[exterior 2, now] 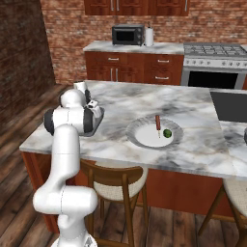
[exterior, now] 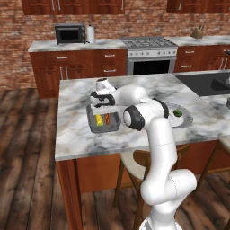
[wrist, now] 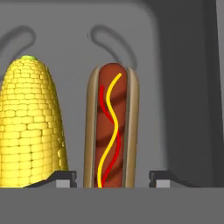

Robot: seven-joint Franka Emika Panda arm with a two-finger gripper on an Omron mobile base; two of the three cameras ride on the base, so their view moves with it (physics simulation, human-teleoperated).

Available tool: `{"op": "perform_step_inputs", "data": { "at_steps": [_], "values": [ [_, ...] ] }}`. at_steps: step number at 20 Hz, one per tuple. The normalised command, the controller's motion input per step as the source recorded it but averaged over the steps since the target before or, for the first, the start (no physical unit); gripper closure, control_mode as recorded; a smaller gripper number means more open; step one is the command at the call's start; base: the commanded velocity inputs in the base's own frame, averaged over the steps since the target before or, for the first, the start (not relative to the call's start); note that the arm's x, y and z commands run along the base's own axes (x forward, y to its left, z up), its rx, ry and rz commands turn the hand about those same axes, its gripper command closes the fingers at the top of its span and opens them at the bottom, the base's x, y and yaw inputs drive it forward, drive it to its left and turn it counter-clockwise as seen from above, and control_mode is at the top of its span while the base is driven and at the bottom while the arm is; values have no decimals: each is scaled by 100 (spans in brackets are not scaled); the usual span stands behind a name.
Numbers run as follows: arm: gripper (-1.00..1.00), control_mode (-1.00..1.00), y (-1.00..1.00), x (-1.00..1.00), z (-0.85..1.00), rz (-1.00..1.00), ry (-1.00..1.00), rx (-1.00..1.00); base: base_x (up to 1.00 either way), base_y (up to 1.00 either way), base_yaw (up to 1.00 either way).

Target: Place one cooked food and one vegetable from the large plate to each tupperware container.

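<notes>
Inside the dark grey tupperware container, a hot dog lies between the spread fingertips of the gripper, unheld, with corn beside it. On the large plate rest a reddish-brown sausage stick and a green ball.

corn | hot dog | lower ends cut off

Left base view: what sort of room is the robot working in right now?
A home kitchen, rendered. Against the brick wall stand a stainless steel stove with a dark oven door and a black microwave oven on reddish wooden cabinets, and the arm works over a marble-topped island counter.
</notes>
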Motion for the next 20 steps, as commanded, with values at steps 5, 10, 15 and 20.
{"op": "perform_step_inputs", "data": {
  "at_steps": [5, 10, 15, 20],
  "values": [
    [-100, -100, 0, 0, 0, 0, 0, 0, 0, 0, 0],
    [-100, -100, -7, -10, 6, 0, 0, 0, 0, 0, 0],
    [-100, -100, -48, -89, 66, -7, 5, 2, 0, 0, 0],
    [-100, -100, -55, -100, 82, -8, 2, 9, 0, 0, 0]
  ]
}}
